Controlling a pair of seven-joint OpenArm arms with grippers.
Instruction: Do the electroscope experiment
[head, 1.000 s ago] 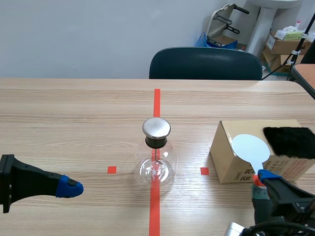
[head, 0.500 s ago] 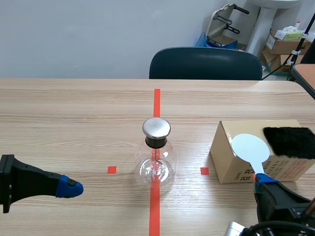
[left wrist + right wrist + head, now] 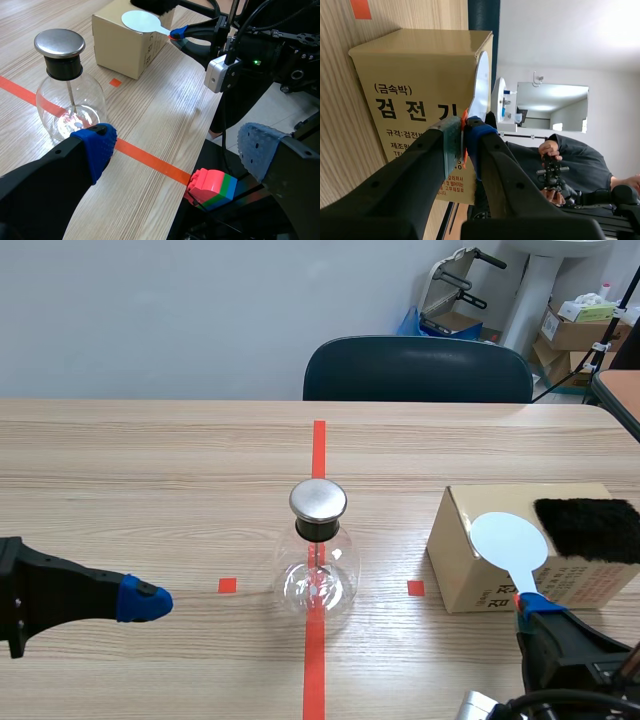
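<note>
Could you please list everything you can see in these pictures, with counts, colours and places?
table: 1, light wood, with red tape marks.
flask: 1, clear glass with a black neck and metal cap, table centre, on the red line.
box: 1, tan cardboard, right of the flask.
paddle: 1, white disc with orange handle, disc over the box's near top edge.
fur: 1, black, on the box.
chair: 1, dark teal, behind the table.
cartons: several, tan, far right corner.
blocks: 1 stack, red, green and blue, below the table's near edge.
person: 1, dark sleeve, holding a controller.
left gripper: open, near the flask.
right gripper: shut on the paddle's handle.
</note>
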